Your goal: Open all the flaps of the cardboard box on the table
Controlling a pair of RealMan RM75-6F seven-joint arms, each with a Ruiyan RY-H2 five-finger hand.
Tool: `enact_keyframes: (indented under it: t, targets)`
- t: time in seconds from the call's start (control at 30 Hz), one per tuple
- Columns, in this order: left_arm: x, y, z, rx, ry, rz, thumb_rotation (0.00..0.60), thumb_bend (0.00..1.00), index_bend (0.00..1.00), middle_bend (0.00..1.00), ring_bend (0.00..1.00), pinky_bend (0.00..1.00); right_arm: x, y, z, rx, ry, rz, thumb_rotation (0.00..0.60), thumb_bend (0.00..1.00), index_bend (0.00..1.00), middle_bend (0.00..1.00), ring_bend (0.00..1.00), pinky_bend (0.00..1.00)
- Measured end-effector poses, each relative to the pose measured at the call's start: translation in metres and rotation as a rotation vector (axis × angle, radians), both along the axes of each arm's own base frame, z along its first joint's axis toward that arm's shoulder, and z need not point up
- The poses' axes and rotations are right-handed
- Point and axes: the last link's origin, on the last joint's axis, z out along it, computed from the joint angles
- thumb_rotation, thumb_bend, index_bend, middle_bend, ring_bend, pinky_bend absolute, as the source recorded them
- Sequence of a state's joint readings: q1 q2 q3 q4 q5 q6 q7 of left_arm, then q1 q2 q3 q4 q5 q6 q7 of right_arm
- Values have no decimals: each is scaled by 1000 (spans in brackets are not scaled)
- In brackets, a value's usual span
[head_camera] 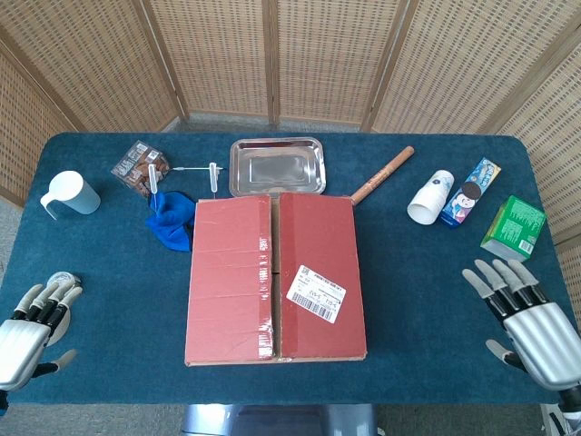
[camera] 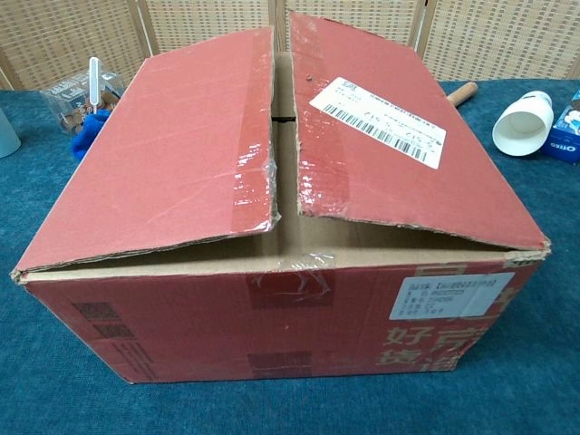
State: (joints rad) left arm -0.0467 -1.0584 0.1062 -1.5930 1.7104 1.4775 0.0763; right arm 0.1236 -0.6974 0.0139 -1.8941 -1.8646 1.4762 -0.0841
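Red cardboard box [head_camera: 276, 277] sat at table [head_camera: 418, 282] centre, near edge. Both top flaps were down, slightly raised along the middle seam, with a gap between them. Left hand [head_camera: 27, 329] was at the near left corner, fingers spread, holding nothing. Right hand [head_camera: 522, 321] was at the near right, fingers spread, empty. Both were well apart from the box. Metal tray [head_camera: 277, 166] lay just beyond it.
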Motion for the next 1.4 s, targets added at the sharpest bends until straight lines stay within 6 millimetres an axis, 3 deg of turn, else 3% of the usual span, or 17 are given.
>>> enact_keyframes:
  t: [0.13,0.27,0.83,1.4]
  targets:
    - [0,-1,-1,1,2,1,600,0,0,0,0,0,16,-13,0,54,40,81,432,116,126,37,0,0]
    - [0,-1,0,7,4,6,600,0,0,0,0,0,35,-23,-2,113,80,178,410,175,147,73,0,0]
    - [-4,6,-6,10,27,32,600,0,2,0,0,0,108,-62,-27,288,229,491,398,289,233,136,0,0]
    - [-10,11,-11,7,42,63,600,0,2,0,0,0,175,-72,-62,379,373,649,376,319,255,129,0,0]
